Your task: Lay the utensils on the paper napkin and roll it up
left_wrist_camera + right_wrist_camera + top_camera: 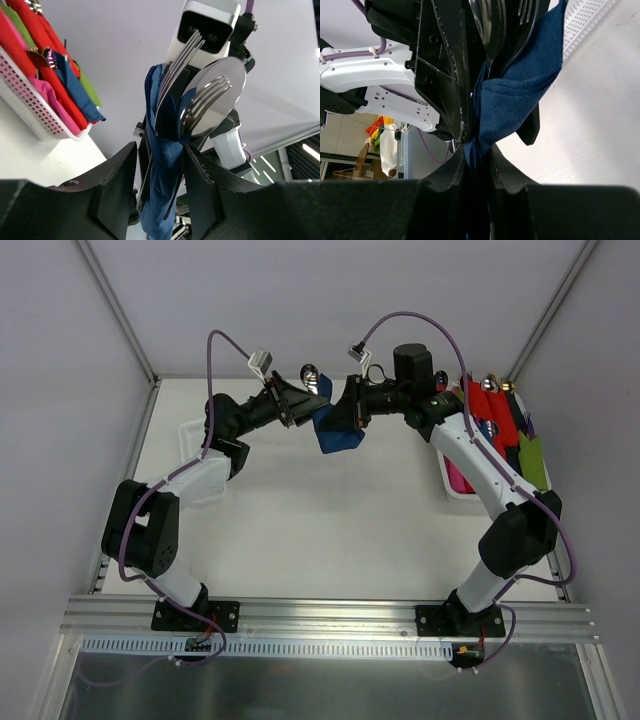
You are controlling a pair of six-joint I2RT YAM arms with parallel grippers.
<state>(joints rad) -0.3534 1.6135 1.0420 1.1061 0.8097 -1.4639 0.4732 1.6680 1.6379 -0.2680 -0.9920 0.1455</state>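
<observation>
Your right fingers are pinched tight on one end of the navy napkin, holding it above the table at the far middle. Your left fingers stand parted either side of the same bundle, loosely around it. The fork and spoon stick out of its other end. The white basket of coloured rolls sits at the right.

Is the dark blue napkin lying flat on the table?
No, the blue napkin is bunched up around a spoon and held in the air above the table.
</observation>
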